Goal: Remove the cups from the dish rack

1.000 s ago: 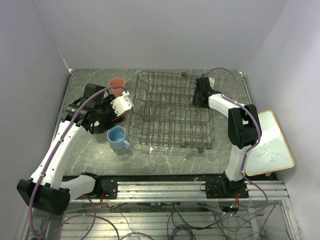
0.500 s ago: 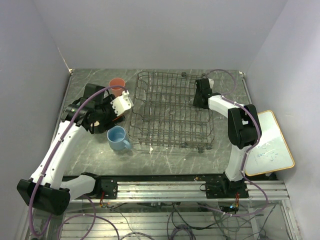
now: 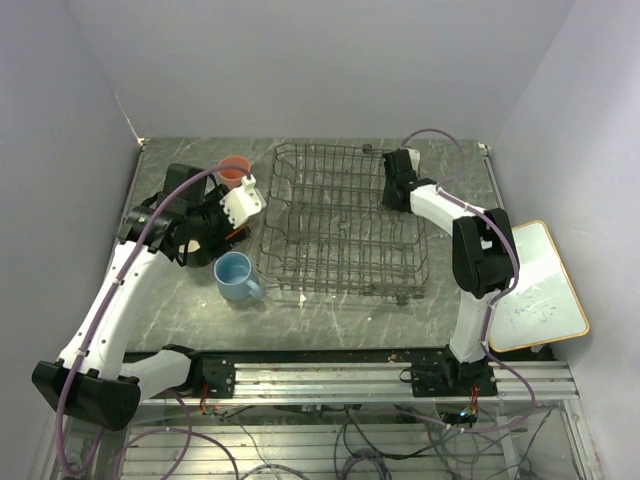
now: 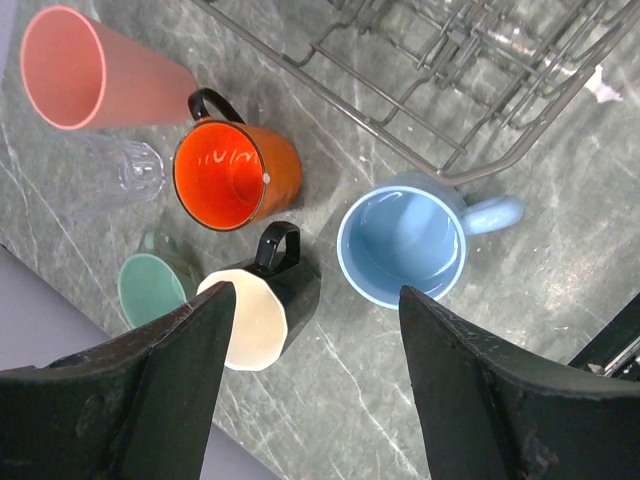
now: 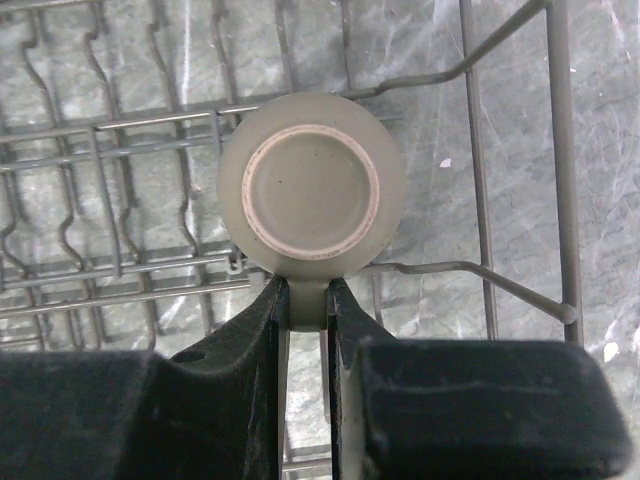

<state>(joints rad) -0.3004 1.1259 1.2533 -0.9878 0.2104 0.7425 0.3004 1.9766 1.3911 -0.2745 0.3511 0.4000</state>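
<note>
arms [image 3: 105, 310]: white links, blk joints | cables [image 3: 432, 131]: purple | fingers [image 4: 150, 400]: blk

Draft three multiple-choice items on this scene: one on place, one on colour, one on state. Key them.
1. The small beige cup sits: A) in the dish rack; B) outside it; C) stacked in another cup.
2. The handle of the orange mug is: A) white; B) black; C) orange.
3. The jaws of the right gripper are: A) wide open; B) closed on the beige cup; C) closed on nothing.
Key: A, rack wires surround it; B, its loop is black; B, both jaws pinch it.
</note>
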